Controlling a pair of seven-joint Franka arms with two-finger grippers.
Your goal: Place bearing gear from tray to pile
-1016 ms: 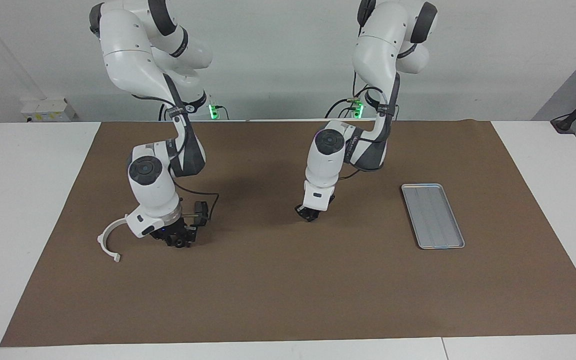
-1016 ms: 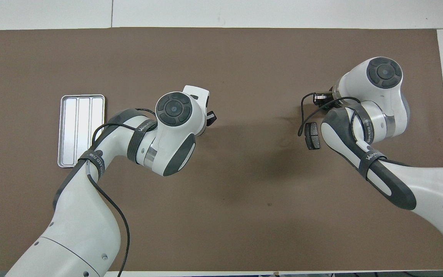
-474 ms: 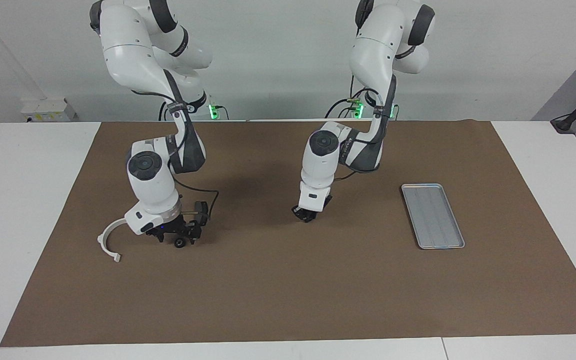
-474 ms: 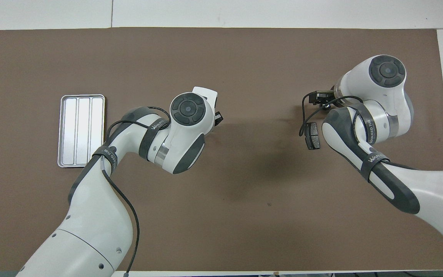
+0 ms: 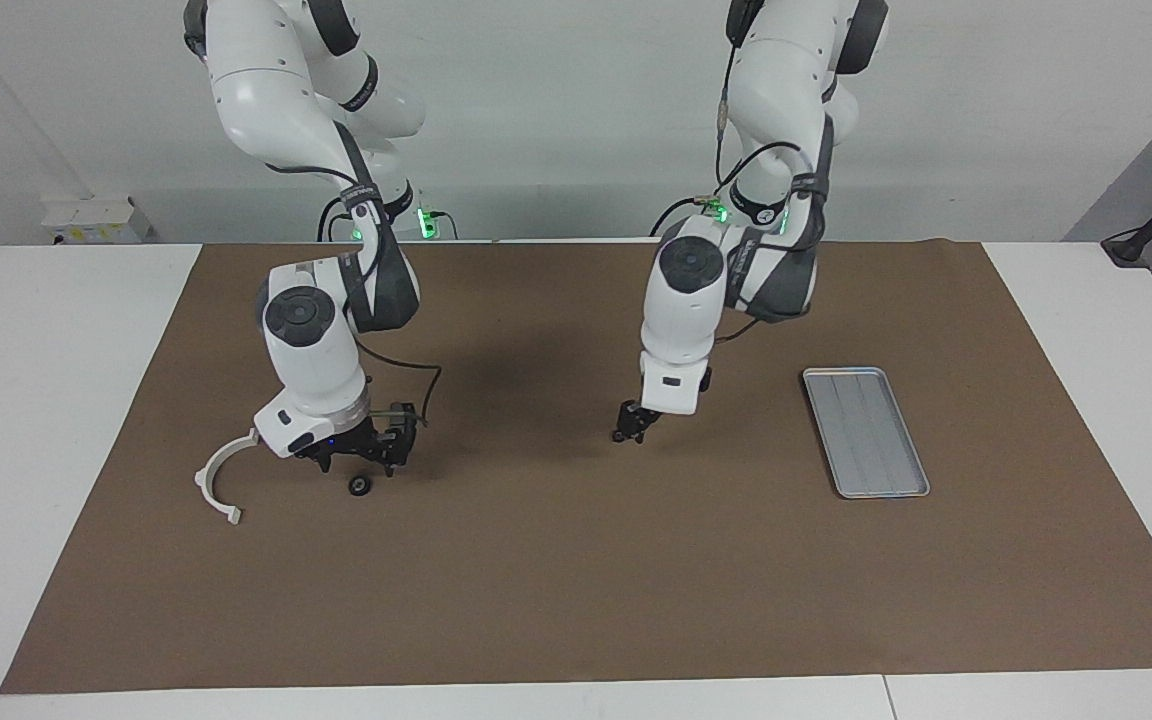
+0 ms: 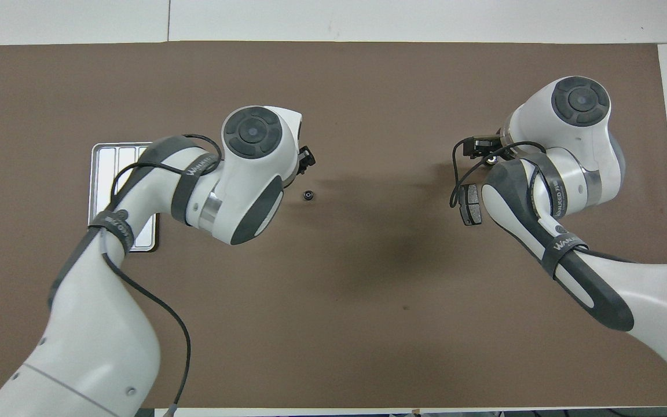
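Observation:
A small dark bearing gear (image 5: 360,486) lies on the brown mat beside the pile's white curved bracket (image 5: 221,480). My right gripper (image 5: 361,462) hangs just above that gear, open and apart from it. One dark brake pad (image 6: 471,204) of the pile shows beside the right arm. A second small dark round part (image 6: 308,195) like the gear rests free at mid-mat (image 5: 619,437). My left gripper (image 5: 633,424) is raised over it, open and holding nothing. The silver tray (image 5: 866,430) has nothing in it.
In the overhead view the left forearm crosses over part of the tray (image 6: 107,168). A black cable (image 6: 455,179) loops from the right wrist close to the brake pad. White table (image 5: 56,400) borders the mat at both ends.
The right gripper opened and lifted, leaving the bearing gear on the mat by the bracket. The left gripper opened, rose and drew back toward the tray, and a small round part now lies beneath it.

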